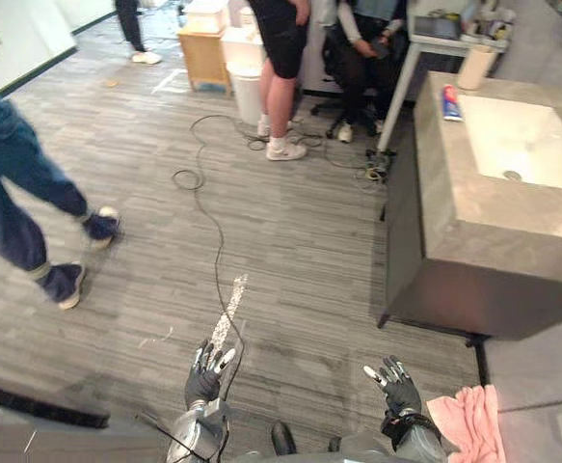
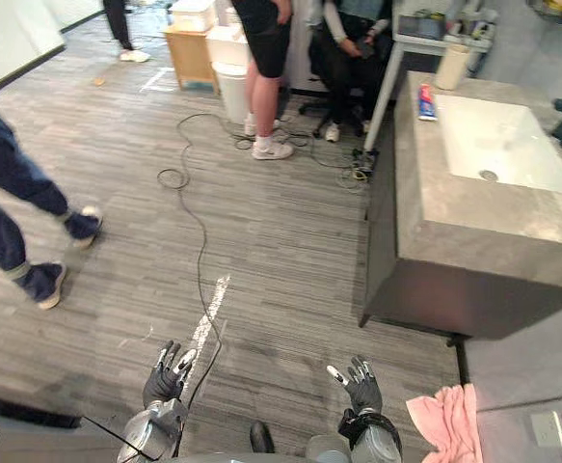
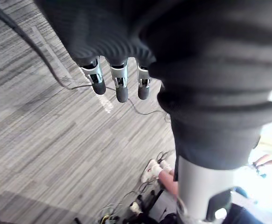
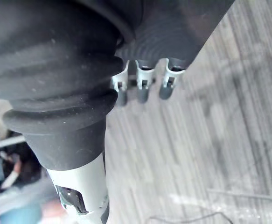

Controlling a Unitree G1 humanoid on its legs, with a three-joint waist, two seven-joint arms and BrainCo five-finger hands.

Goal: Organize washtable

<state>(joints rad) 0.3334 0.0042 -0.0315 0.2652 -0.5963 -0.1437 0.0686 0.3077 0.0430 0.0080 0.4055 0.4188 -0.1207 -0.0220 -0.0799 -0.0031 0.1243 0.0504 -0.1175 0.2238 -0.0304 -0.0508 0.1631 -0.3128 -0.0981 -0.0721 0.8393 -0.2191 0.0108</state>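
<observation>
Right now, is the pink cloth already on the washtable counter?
No, the pink cloth lies low down beside the right hand, well apart from the washtable.

This looks like a lab or test room in an office rather than a home bathroom. On the right, the washtable (image 1: 473, 212) with its white basin (image 1: 526, 135) stands free on a wide grey plank floor (image 1: 290, 241). At the far end a seated person (image 1: 362, 48) is beside a cluttered white desk (image 1: 444, 43). A standing person (image 1: 282, 58) is next to a white bin (image 1: 247, 92), and a walking person (image 1: 11, 164) crosses on the left.
</observation>
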